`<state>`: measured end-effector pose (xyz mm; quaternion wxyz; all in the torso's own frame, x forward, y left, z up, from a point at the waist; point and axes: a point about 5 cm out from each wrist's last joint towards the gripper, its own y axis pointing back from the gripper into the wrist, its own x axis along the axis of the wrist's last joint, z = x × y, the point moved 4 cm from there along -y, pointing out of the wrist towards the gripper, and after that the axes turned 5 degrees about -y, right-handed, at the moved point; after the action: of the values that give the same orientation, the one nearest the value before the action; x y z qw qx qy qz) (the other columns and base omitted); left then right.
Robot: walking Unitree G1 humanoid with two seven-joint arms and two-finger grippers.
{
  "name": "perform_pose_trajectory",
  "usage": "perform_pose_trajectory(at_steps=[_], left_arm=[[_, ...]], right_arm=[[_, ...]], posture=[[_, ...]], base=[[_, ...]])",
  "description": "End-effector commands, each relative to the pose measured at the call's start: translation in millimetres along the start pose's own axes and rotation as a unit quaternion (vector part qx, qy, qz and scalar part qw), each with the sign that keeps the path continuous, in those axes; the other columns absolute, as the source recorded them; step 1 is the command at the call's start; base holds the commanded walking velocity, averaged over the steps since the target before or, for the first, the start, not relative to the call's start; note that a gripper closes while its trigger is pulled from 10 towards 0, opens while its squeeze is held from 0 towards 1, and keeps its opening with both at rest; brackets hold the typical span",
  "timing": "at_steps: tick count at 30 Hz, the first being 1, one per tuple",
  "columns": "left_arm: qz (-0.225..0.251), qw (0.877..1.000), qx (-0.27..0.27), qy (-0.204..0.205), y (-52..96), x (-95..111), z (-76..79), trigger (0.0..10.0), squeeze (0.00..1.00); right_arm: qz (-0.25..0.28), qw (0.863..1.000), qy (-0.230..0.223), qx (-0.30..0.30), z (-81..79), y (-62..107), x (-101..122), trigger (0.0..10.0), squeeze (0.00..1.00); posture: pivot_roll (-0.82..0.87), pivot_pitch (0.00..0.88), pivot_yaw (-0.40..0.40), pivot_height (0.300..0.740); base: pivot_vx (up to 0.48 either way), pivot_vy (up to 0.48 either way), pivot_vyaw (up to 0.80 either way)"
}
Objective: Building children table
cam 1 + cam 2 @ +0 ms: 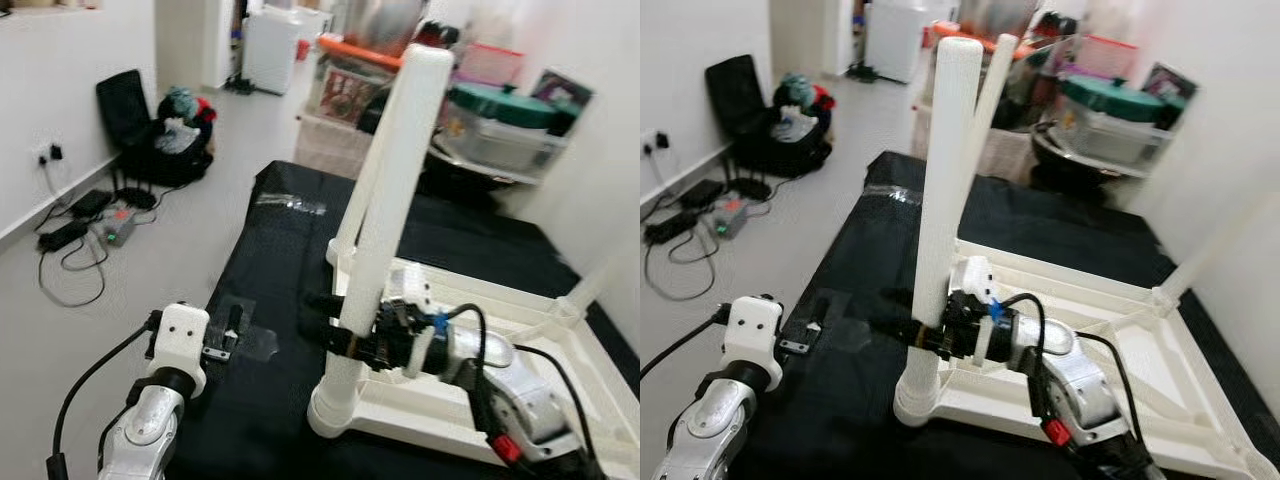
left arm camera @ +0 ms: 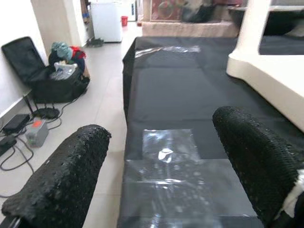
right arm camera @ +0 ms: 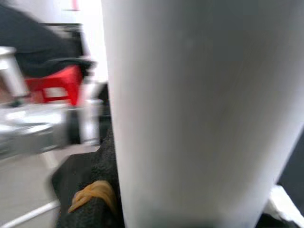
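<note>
A white children's table top (image 1: 545, 335) lies upside down on a black-covered surface (image 1: 270, 240). One white leg (image 1: 392, 180) stands upright in the near left corner socket (image 1: 918, 395). My right gripper (image 1: 338, 336) is shut on this leg low down, and the right wrist view has the leg (image 3: 199, 109) pressed against a black finger (image 3: 88, 199). A second leg (image 1: 992, 85) rises behind it, and a third (image 1: 1220, 250) stands at the right corner. My left gripper (image 2: 164, 130) is open over a clear tape patch (image 2: 168, 145), left of the table top, holding nothing.
The floor on the left holds a black bag (image 1: 150, 130) stuffed with clothes, plus cables and a power strip (image 1: 95, 225) by the wall. Storage boxes and bins (image 1: 500, 120) crowd a shelf behind the surface. A white wall closes in on the right.
</note>
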<state>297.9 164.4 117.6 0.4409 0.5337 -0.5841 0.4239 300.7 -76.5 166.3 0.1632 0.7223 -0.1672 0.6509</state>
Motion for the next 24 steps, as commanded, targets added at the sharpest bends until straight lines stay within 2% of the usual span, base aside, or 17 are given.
perform_pose_trajectory(at_steps=[1,2,4,6,7,8,9,10,11,13,14,15,16,18,19,21,24], left_arm=[[-0.005,1.0,-0.006,0.005,0.1,-1.4,4.2,10.0,0.0],[-0.005,1.0,-0.006,0.005,0.1,-1.4,4.2,10.0,0.0],[-0.005,1.0,-0.005,0.005,-0.2,-1.4,3.8,10.0,0.0],[-0.005,1.0,-0.005,0.005,-0.2,-1.4,3.8,10.0,0.0],[-0.005,1.0,-0.004,0.005,-0.4,-1.4,3.7,10.0,0.0],[-0.005,1.0,-0.004,0.005,-0.4,-1.4,3.7,10.0,0.0],[-0.005,1.0,-0.004,0.004,-0.6,-1.4,3.5,10.0,0.0],[-0.005,1.0,-0.004,0.004,-0.6,-1.4,3.5,10.0,0.0],[-0.005,1.0,-0.005,0.004,-0.8,-1.7,3.8,10.0,0.0],[-0.005,1.0,-0.005,0.004,-0.8,-1.7,3.8,10.0,0.0],[-0.005,1.0,-0.006,0.004,-0.9,-1.9,4.3,10.0,0.0],[-0.005,1.0,-0.006,0.004,-0.9,-1.9,4.3,10.0,0.0],[-0.006,1.0,-0.008,0.004,-1.1,-2.1,4.8,10.0,0.0],[-0.006,1.0,-0.008,0.004,-1.1,-2.1,4.8,10.0,0.0],[-0.006,1.0,-0.009,0.004,-1.3,-2.3,5.1,10.0,0.0],[-0.006,1.0,-0.009,0.004,-1.6,-2.5,4.9,10.0,0.0],[-0.006,1.0,-0.008,0.003,-2.0,-2.7,4.3,10.0,0.0]], right_arm=[[-0.151,0.969,-0.075,-0.18,38.5,26.2,-83.0,10.0,0.0],[-0.151,0.969,-0.075,-0.18,38.5,26.2,-83.0,10.0,0.0],[-0.131,0.923,-0.112,-0.345,69.1,39.7,-89.3,10.0,0.0],[-0.131,0.923,-0.112,-0.345,69.1,39.7,-89.3,10.0,0.0],[-0.12,0.896,-0.127,-0.408,79.8,49.7,-90.9,10.0,0.0],[-0.12,0.896,-0.127,-0.408,79.8,49.7,-90.9,10.0,0.0],[-0.096,0.861,-0.135,-0.481,91.2,65.6,-88.3,10.0,0.0],[-0.096,0.861,-0.135,-0.481,91.2,65.6,-88.3,10.0,0.0],[-0.069,0.824,-0.143,-0.544,97.7,83.3,-85.3,10.0,0.0],[-0.069,0.824,-0.143,-0.544,97.7,83.3,-85.3,10.0,0.0],[-0.047,0.792,-0.149,-0.59,101.1,98.8,-83.7,10.0,0.0],[-0.047,0.792,-0.149,-0.59,101.1,98.8,-83.7,10.0,0.0],[-0.027,0.761,-0.149,-0.63,103.5,113.8,-82.1,10.0,0.0],[-0.027,0.761,-0.149,-0.63,103.5,113.8,-82.1,10.0,0.0],[-0.015,0.742,-0.145,-0.654,104.9,123.7,-80.6,10.0,0.0],[-0.008,0.734,-0.137,-0.666,107.2,126.2,-78.2,10.0,0.0],[-0.003,0.73,-0.133,-0.67,108.9,125.3,-76.5,10.0,0.0]], posture=[[0.13,0.0,-0.197,0.74],[0.13,0.0,-0.197,0.74],[0.13,0.0,-0.197,0.74],[0.13,0.0,-0.197,0.74],[0.13,0.0,-0.197,0.74],[0.13,0.0,-0.197,0.74],[0.12,0.0,-0.193,0.74],[0.12,0.0,-0.193,0.74],[0.12,0.0,-0.187,0.74],[0.12,0.0,-0.187,0.74],[0.11,0.0,-0.184,0.74],[0.11,0.0,-0.184,0.74],[0.11,0.0,-0.181,0.74],[0.11,0.0,-0.181,0.74],[0.11,0.0,-0.181,0.74],[0.12,0.0,-0.188,0.74],[0.12,0.0,-0.187,0.74]], base=[[0.0,0.0,0.0],[0.0,0.0,0.0],[0.0,0.0,0.0],[0.0,0.0,0.0],[0.0,0.0,0.0],[0.0,0.0,0.0],[0.0,0.0,0.0],[0.0,0.0,0.0],[0.0,0.0,0.0],[0.0,0.0,0.0],[0.0,0.0,0.0],[0.0,0.0,0.0],[0.0,0.0,0.0],[0.0,0.0,0.0],[0.0,0.0,0.0],[0.0,0.0,0.0],[0.0,0.0,0.0]])
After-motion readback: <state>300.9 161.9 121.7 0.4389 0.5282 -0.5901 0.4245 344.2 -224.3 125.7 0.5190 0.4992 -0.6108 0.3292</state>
